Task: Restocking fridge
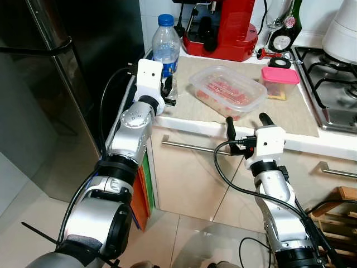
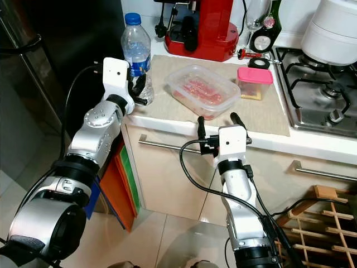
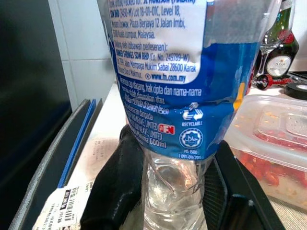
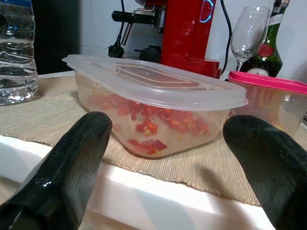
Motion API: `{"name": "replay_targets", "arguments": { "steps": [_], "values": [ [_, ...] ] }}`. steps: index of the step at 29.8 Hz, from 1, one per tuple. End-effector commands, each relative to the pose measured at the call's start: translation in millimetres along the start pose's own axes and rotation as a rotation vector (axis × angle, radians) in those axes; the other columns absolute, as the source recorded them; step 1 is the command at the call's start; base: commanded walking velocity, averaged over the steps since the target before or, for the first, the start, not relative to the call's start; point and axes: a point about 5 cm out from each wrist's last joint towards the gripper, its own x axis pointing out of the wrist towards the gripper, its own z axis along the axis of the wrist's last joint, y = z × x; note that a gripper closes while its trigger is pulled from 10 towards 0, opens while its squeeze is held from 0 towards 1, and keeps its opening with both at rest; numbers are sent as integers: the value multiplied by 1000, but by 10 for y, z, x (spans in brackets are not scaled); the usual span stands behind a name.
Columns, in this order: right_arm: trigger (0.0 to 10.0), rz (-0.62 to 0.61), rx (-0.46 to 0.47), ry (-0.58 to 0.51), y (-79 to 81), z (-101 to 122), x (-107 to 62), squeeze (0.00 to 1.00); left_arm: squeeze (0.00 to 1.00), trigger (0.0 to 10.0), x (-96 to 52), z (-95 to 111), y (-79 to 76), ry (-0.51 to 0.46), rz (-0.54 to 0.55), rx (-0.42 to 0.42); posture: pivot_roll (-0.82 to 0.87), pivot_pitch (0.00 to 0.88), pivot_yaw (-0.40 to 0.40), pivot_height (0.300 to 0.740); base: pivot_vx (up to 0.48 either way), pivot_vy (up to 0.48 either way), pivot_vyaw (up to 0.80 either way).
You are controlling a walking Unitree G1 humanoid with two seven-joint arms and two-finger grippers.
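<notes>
Two tools, left tool (image 3: 172, 191) clamping water bottle (image 1: 165, 50), right tool (image 4: 163, 163) spread

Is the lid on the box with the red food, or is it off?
On. The clear lid sits flat across the plastic box, covering the red food inside it.

We see a white counter (image 1: 334, 146) with a beige mat (image 1: 290, 114) on it, cream cabinet fronts with steel bar handles (image 1: 187, 146) below, a white-tiled wall (image 3: 79, 45) behind, a gas hob (image 1: 329, 84) to the right and pale glossy floor tiles (image 1: 184, 243).
</notes>
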Motion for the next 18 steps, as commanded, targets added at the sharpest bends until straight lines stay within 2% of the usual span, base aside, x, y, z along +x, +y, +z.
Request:
{"name": "replay_targets", "arguments": {
  "steps": [1, 2, 3, 4, 6, 7, 11, 18],
  "values": [
    [10000, 1, -13, 5, -14, -8, -17, 0, 27, 10000, 1, -17, -21, 2, -7, -4, -91, 13, 32, 740, 0, 0, 0],
    [10000, 1, -13, 6, -15, -8, -18, 0, 27, 10000, 1, -19, -22, 4, -6, -8, -91, 13, 32, 740, 0, 0, 0],
    [10000, 2, -14, 6, -16, -9, -19, 0, 333, 10000, 0, -32, -22, 12, -4, -16, -92, 15, 31, 740, 0, 0, 0],
    [10000, 2, -15, 6, -19, -7, -18, 0, 839, 10000, -1, -52, -21, 27, -1, -28, -93, 16, 30, 740, 0, 0, 0],
    [10000, 3, -15, 6, -21, -5, -18, 0, 839, 10000, -1, -59, -21, 33, 0, -33, -93, 18, 30, 740, 0, 0, 0],
    [10000, 2, -16, 6, -24, -5, -18, 0, 992, 10000, -3, -65, -15, 36, 3, -33, -94, 19, 30, 740, 0, 0, 0],
    [10000, 1, -17, 6, -28, -2, -17, 0, 1000, 10000, 1, -66, 13, 48, 16, -44, -94, 21, 30, 740, 0, 0, 0],
    [10000, 2, -18, 9, -25, -8, -20, 0, 1000, 10000, 13, -17, 64, 44, 33, 4, -93, 23, 29, 740, 0, 0, 0]
  ]
}}
